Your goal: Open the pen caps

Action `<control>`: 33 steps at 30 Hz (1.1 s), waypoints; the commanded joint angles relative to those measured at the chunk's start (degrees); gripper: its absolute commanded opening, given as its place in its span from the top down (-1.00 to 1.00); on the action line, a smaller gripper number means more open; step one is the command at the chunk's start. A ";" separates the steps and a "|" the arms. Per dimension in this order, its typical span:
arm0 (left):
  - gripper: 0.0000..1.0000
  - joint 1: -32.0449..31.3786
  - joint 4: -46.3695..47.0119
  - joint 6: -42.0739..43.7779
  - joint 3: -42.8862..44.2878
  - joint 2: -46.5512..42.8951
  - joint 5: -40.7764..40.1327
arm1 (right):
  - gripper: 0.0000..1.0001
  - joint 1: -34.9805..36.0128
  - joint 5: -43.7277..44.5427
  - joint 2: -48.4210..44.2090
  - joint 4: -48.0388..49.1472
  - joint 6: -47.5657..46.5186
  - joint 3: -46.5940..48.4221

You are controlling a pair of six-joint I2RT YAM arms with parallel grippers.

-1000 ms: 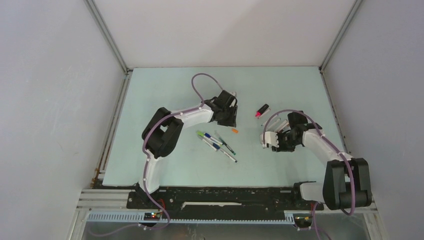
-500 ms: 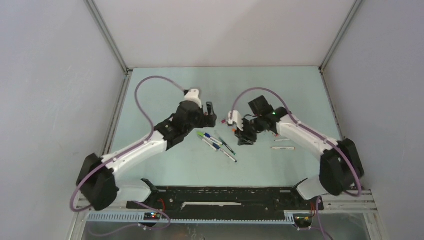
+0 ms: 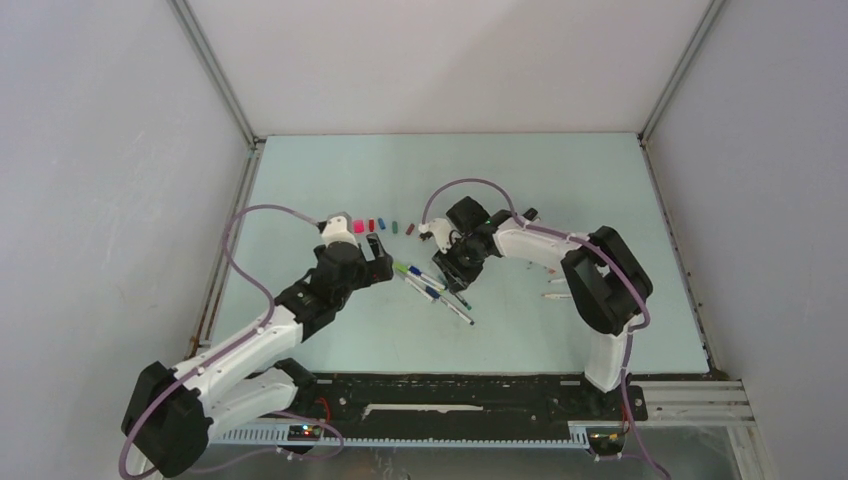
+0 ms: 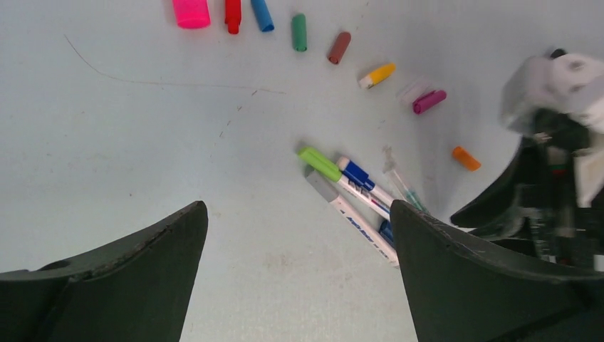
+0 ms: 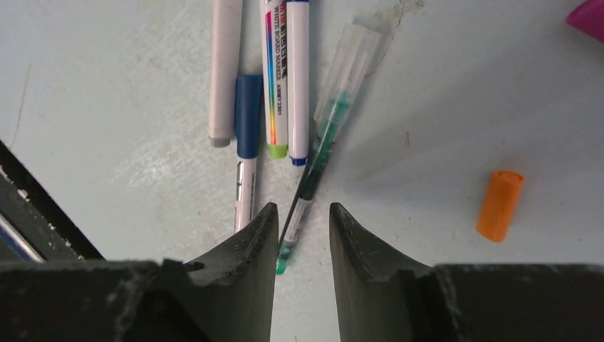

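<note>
Green, blue, red, pink: a whole string of loose caps (image 4: pixel 299 32) lies along the far side of the counter (image 4: pixel 128 157), so I'd say a good chunk of the job is done. What's left is the little bundle of pens (image 5: pixel 274 71) in the middle, lying side by side. A green end and a blue end there look like caps that are still on.

The right fingers (image 5: pixel 303 214) are down low over that bundle, parted only a crack, with the tip of the skinny green pen (image 5: pixel 324 135) sitting in the gap. They don't look like they're pinching it, since the gap is wider than the pen. A stray orange cap (image 5: pixel 500 205) lies off to one side, apart from the pens. The left fingers (image 4: pixel 297 214) hang near the bundle's other side, spread wide and holding nothing.

My read is that this is the pick-up for the next pen. The right side needs to squeeze that thin barrel squarely without nudging its neighbours, then lift. After that the left has to come in and clamp only the cap end to pull it off. That end looks thin, so it could slip.
</note>
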 commanded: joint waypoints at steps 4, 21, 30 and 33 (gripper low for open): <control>-0.99 0.53 2.39 -0.67 -1.57 -4.29 -3.81 | 0.33 1.80 6.31 4.28 -0.83 2.29 4.57; -0.99 0.53 5.81 -2.43 -3.81 -5.95 0.09 | 0.38 2.20 14.65 6.24 -4.23 -0.62 4.08; -0.99 0.63 11.47 -5.12 -5.97 -5.89 4.83 | 0.93 1.65 14.08 6.57 -5.41 -1.96 2.65; -0.99 0.66 16.54 -6.54 -7.65 -5.71 8.66 | 1.00 0.24 12.24 5.39 -5.24 -1.87 2.65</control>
